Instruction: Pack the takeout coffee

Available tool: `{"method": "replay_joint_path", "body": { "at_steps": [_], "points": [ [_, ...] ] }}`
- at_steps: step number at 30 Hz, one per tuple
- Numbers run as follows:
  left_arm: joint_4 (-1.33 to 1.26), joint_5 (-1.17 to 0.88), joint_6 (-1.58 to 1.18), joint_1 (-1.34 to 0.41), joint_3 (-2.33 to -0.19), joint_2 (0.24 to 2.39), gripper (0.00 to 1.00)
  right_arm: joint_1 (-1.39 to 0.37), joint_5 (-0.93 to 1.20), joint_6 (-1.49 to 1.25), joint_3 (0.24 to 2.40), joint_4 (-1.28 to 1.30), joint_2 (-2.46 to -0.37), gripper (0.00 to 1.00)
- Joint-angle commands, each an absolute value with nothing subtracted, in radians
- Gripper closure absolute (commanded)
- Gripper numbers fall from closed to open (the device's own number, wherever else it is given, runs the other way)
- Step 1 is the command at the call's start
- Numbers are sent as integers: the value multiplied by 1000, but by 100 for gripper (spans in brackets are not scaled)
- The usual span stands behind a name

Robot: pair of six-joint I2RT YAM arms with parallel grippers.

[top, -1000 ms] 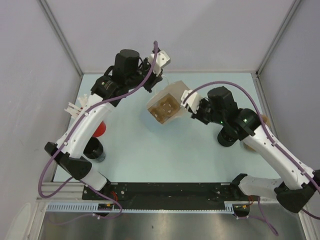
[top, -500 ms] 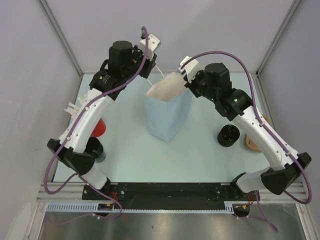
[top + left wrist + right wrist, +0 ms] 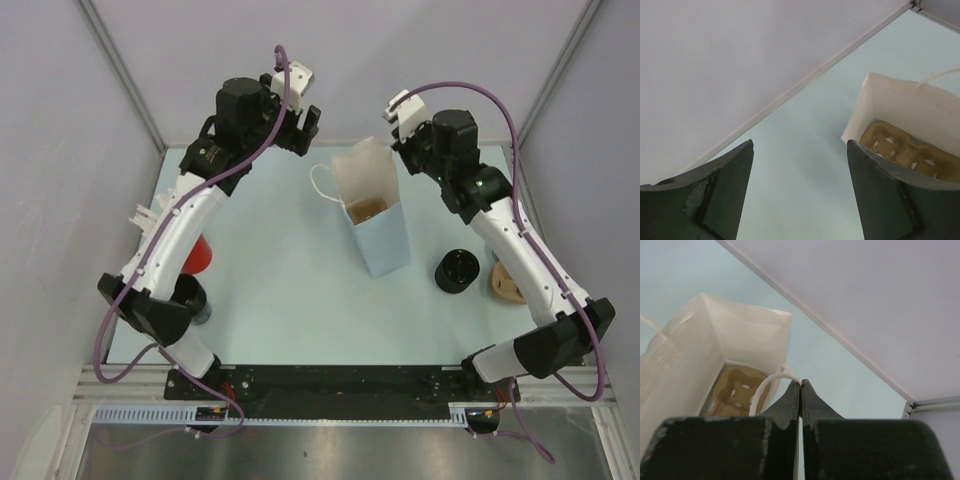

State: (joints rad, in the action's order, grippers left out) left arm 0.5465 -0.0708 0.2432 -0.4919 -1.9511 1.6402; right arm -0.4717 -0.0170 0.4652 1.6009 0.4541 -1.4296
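So the carrier (image 3: 737, 390) is mostly hidden inside the bag (image 3: 385, 240), which now stands upright. Left claw (image 3: 799, 150) has gone wide, right claw (image 3: 800, 387) pinches the handle (image 3: 767, 382).

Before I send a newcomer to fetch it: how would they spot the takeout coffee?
Find the upright pale-blue paper bag mid-table. Just to its right, not touching, stands the takeout coffee. It is short, round and black-lidded, unlike the tan object beside it.
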Motion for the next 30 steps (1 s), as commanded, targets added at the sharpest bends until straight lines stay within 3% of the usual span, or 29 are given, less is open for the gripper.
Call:
{"method": "replay_joint_path", "body": {
  "at_steps": [1,21,30],
  "points": [
    [505,-100,219,-486,-1956,1543,19,-381,47,480,1589,353,-1445,100],
    [486,-98,216,-486,-1862,1490,19,-8,209,523,1681,261,-1571,100],
    [477,-98,219,-486,-1839,1485,19,80,131,506,1729,201,-1635,100]
  ]
}}
